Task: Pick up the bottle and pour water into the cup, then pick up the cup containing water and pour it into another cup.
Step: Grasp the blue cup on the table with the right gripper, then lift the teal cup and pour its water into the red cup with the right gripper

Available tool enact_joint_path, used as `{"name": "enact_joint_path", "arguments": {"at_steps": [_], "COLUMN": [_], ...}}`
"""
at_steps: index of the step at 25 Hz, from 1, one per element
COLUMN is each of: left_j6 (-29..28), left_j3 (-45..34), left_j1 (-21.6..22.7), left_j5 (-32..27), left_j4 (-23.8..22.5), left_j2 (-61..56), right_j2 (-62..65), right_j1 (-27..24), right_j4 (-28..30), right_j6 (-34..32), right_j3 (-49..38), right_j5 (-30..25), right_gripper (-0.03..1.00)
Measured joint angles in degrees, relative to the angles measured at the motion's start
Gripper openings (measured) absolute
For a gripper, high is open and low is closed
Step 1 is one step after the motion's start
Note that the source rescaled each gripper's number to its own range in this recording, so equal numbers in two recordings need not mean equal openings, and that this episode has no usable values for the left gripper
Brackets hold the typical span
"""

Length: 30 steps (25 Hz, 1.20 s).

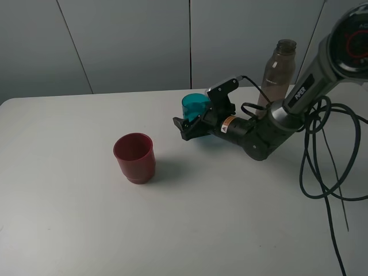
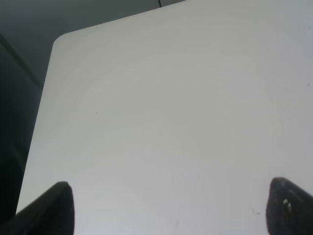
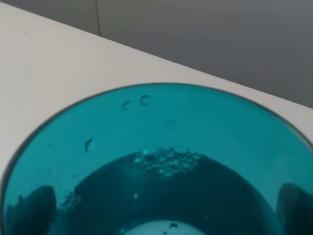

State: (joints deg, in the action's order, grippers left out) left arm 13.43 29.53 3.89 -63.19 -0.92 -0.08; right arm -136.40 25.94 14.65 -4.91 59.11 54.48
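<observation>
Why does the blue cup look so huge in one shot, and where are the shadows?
Right wrist view: the teal cup fills the frame, seen from very close and slightly soft. Exterior high view: even light, so the red cup throws only a faint shadow beside it. Left wrist view: the left gripper's fingers are dark blurs.

White table (image 1: 63, 230), rounded at the corners. Behind the table, grey panelled wall (image 1: 126, 40) with thin vertical seams (image 1: 190, 43). Off the table's edge, dark area (image 2: 14, 73), perhaps floor.
</observation>
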Motion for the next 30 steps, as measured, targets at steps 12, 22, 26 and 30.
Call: {"name": "enact_joint_path", "arguments": {"at_steps": [12,22,26,30], "left_j6": [0.0,-0.22,-0.22,-0.22], "left_j3": [0.0,0.0,0.0,0.0], "left_j1": [0.0,0.0,0.0,0.0], "left_j5": [0.0,0.0,0.0,0.0], "left_j4": [0.0,0.0,0.0,0.0], "left_j2": [0.0,0.0,0.0,0.0], "right_j2": [-1.04,-1.04,-1.04,-1.04], "right_j1": [0.0,0.0,0.0,0.0], "right_j4": [0.76,0.76,0.76,0.76], "right_j6": [-0.1,-0.4,-0.62,-0.62], "right_j3": [0.04,0.04,0.04,0.04], "right_j5": [2.02,2.78,2.78,2.5], "right_gripper": [1.0,0.05,0.05,0.05]}}
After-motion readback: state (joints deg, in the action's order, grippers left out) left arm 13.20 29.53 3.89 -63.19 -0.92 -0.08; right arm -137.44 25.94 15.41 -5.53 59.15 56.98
